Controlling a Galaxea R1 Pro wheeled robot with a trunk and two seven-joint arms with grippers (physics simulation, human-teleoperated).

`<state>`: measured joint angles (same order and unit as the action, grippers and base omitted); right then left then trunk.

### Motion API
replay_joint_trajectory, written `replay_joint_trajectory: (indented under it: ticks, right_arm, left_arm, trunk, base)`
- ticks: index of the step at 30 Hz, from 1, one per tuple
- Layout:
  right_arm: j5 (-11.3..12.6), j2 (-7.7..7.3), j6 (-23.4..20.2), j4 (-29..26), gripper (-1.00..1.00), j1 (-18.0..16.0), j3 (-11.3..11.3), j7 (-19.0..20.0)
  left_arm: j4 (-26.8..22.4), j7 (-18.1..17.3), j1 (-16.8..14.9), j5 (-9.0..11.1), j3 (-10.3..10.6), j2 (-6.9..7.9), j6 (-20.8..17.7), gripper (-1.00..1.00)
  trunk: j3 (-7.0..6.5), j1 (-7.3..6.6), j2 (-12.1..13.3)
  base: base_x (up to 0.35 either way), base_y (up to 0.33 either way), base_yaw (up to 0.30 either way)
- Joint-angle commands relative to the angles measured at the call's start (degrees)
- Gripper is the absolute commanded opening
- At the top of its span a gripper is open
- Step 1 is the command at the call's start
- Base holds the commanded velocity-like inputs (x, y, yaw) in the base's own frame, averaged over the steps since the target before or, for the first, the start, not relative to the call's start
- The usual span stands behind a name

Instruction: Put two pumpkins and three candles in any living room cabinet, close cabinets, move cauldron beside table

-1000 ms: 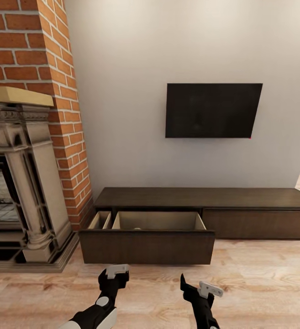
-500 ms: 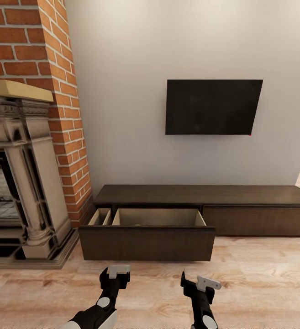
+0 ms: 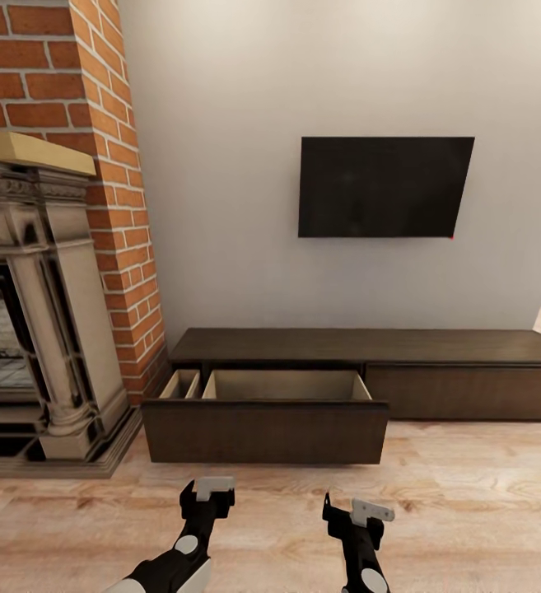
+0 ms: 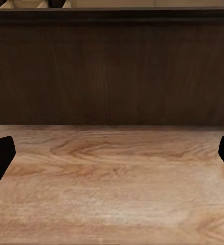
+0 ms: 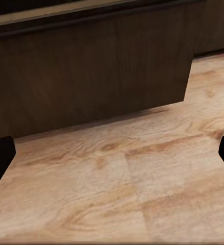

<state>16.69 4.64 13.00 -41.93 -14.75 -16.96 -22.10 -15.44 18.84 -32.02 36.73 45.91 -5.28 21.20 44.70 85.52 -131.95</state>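
With both the left gripper and right gripper spread empty, I'd push the cabinet drawer squarely at mid-front to shut it.

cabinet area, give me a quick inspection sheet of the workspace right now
surface: wooden floor in front of the cabinet, bare where seen.
job's things: cabinet with its left drawer pulled out; what it holds cannot be told from here; right front panel shut.
clutter: nothing seen.
grippers: left gripper and right gripper hang low above the floor, short of the drawer front; both open and empty, fingertips wide apart in the wrist views.
cables: nothing seen.
surroundings: grey fireplace in a brick chimney to the left, dark TV on the white wall above the cabinet.
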Motion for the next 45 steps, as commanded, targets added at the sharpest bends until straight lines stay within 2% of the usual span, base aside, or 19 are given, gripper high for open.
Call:
replay_joint_trajectory:
  ticks: [1,28,45]
  right_arm:
    - [0.64,-0.04,0.35,0.05,1.0,-0.06,-0.32,-0.16]
    - [0.83,-0.08,0.06,0.6,1.0,-0.04,-0.23,0.29]
    - [0.87,-0.08,0.19,1.78,1.0,-0.03,-0.14,0.31]
  left_arm:
    - [-0.13,0.41,-0.06,0.3,0.49,0.01,0.49,1.0]
    - [-0.63,0.5,-0.06,0.33,0.49,0.01,1.21,1.0]
    - [-0.64,0.5,-0.06,0.36,0.49,0.01,1.21,1.0]
  trunk:
    - [0.25,0.21,-0.44]
    - [5.09,6.14,-11.27]
    - [8.86,6.59,-11.51]
  base:
    - [0.0,0.0,0.0]
    - [0.0,0.0,0.0]
    - [0.0,0.0,0.0]
